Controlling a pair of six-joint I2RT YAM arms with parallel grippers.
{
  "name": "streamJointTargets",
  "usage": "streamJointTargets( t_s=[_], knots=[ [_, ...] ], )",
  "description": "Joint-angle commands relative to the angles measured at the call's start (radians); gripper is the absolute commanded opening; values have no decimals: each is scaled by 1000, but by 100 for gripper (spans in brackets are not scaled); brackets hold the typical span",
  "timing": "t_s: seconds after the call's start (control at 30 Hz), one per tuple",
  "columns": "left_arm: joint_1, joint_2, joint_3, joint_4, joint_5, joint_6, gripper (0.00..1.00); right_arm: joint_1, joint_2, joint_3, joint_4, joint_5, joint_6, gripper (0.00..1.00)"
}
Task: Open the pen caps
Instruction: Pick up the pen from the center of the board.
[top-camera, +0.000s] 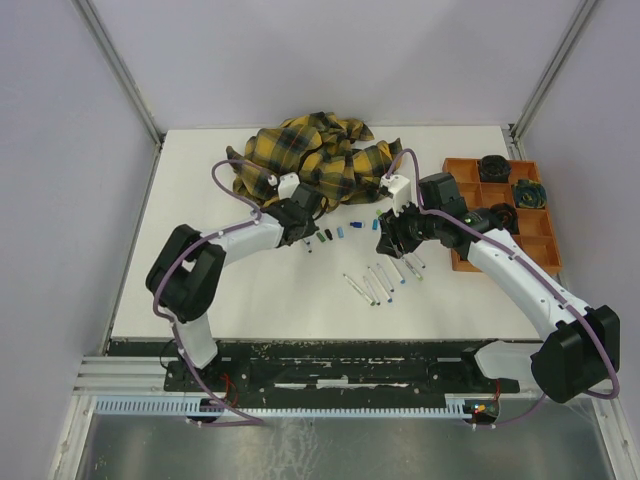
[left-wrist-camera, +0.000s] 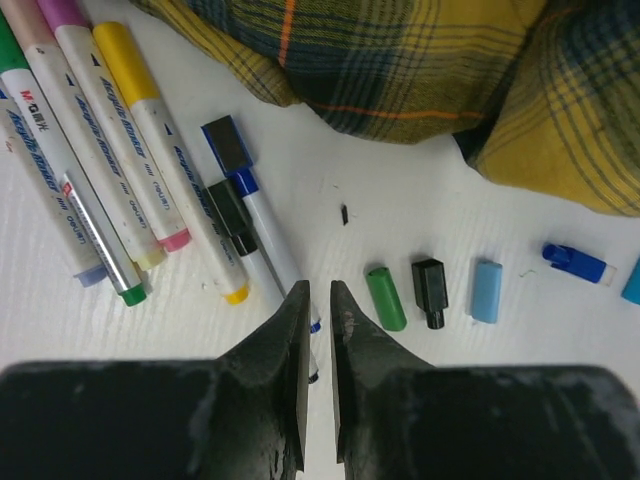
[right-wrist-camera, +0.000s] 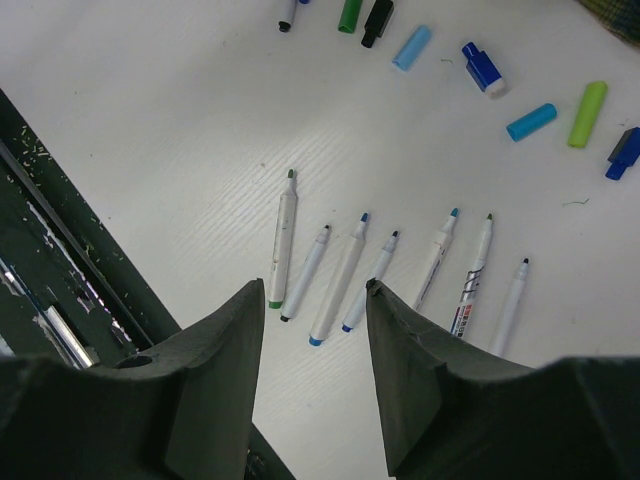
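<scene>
My left gripper (left-wrist-camera: 320, 288) has its jaws drawn to a narrow slit above the rear end of a blue-capped pen (left-wrist-camera: 262, 218) lying on the table, with a black-capped pen (left-wrist-camera: 231, 216) tight beside it. Several capped pens (left-wrist-camera: 150, 130) lie to the left. Loose pen caps lie to the right: green (left-wrist-camera: 386, 298), black (left-wrist-camera: 430, 292), light blue (left-wrist-camera: 486, 291) and blue (left-wrist-camera: 574, 262). My right gripper (right-wrist-camera: 313, 287) hangs open and empty above a row of uncapped pens (right-wrist-camera: 336, 280). From above, the left gripper (top-camera: 303, 232) and right gripper (top-camera: 392, 240) flank the caps (top-camera: 342, 231).
A yellow-and-black plaid cloth (top-camera: 310, 155) is heaped at the back of the table, just behind the caps. An orange compartment tray (top-camera: 505, 215) with dark round parts stands at the right edge. The table's dark front rail (right-wrist-camera: 60, 240) runs under the right wrist.
</scene>
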Motion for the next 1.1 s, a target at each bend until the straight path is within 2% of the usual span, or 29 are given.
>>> streamJointTargets(
  t_s=[0.0, 0.27, 0.8, 1.07],
  knots=[
    [15, 37, 66, -56, -57, 31, 19, -3, -25, 3, 26, -17, -12, 53],
    [27, 115, 131, -101, -49, 18, 20, -5, -31, 2, 26, -18, -12, 53],
    [30, 151, 131, -113, -37, -16, 23, -6, -34, 1, 28, -19, -12, 53],
    [30, 178, 155, -175, -59, -29, 24, -8, -38, -1, 31, -19, -10, 53]
  ],
)
